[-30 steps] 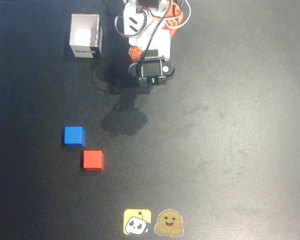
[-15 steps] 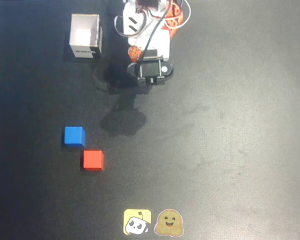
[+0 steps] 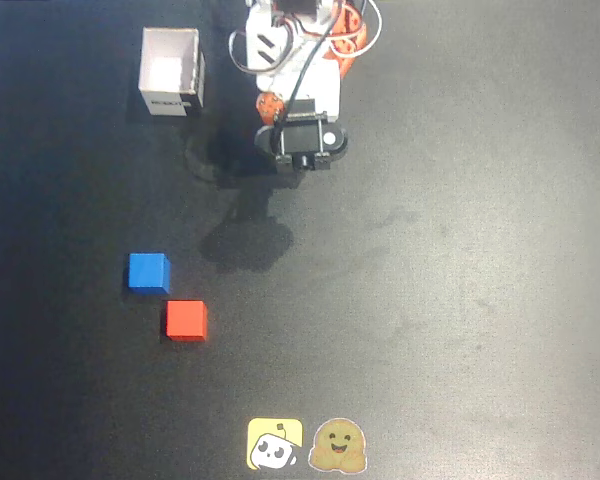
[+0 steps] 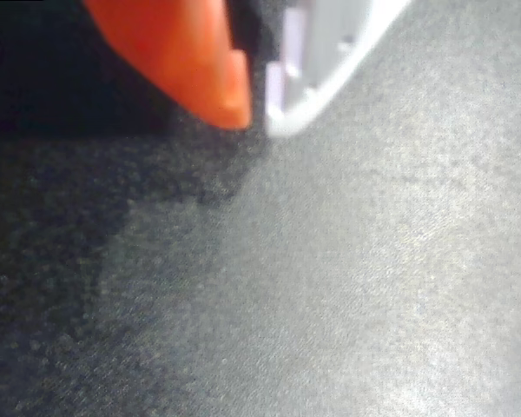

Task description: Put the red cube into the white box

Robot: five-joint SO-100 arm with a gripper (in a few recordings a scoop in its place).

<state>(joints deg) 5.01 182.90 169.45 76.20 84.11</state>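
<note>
Tool [image 4: 259, 109] closed, empty; red cube [image 3: 186, 320] well apart, lower-left in overhead view.

box [image 3: 170, 72] upper left, two cubes [image 3: 167, 297] well below, apart

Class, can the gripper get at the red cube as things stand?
Probably yes: the red cube lies uncovered on the mat, the blue cube beside it, with open mat between it and the gripper.
</note>
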